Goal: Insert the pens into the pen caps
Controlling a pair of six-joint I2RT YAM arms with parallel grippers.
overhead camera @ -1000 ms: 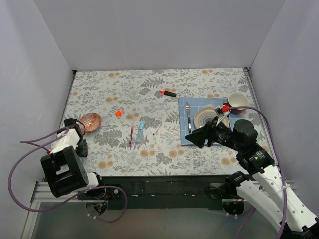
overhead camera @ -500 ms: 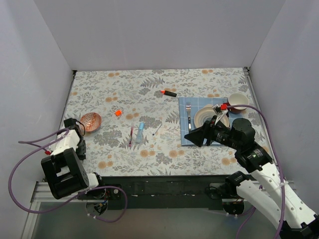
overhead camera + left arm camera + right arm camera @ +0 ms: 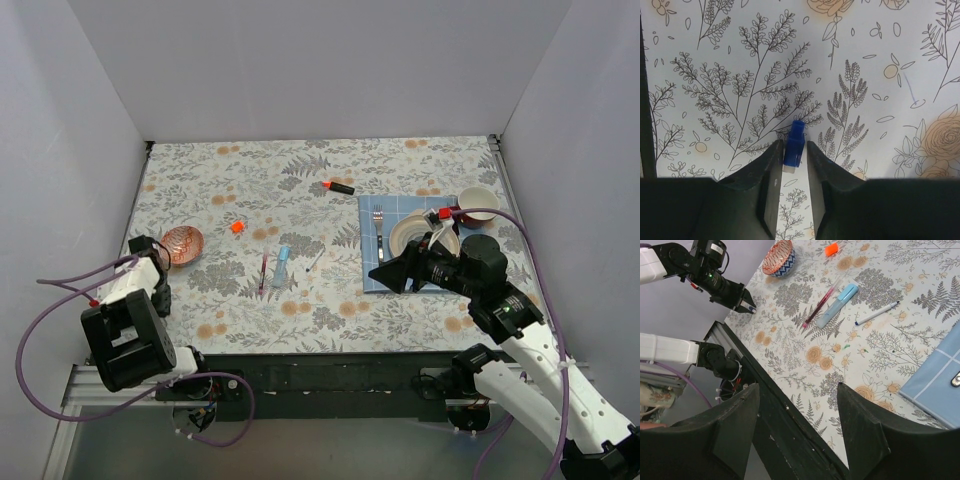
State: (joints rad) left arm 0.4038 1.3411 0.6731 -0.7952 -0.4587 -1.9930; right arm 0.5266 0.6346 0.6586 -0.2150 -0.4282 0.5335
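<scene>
- Table: flat top under a printed cloth of grey ferns and orange flowers, with plain grey walls on three sides.
- Right claw: black fingers spread wide apart and holding nothing. It hangs over the near-left corner of the placemat. Since a second ago the arm has eased slightly left and toward the plate.
- Left claw: closing around the dark blue cap at the table's near-left edge, beside the bowl. The arm sits about where it did before, and only its purple cable has shifted.
- Placemat: blue checked cloth on the right, partly hidden by the right arm.
- Plate: round and ringed, lying on the placemat.
- Bowl: shallow, with an orange patterned inside.
- Cup: white, at the placemat's far-right corner.
- Fork: silver, just left of the plate.
- Black marker: orange at one end, lying alone far of the placemat.
- Light-blue marker, maroon-red pen and white pen: lying loose near one another at mid-table, unmoved.
- Orange-red cap: a short tube lying apart, far-left of the pens.
</scene>
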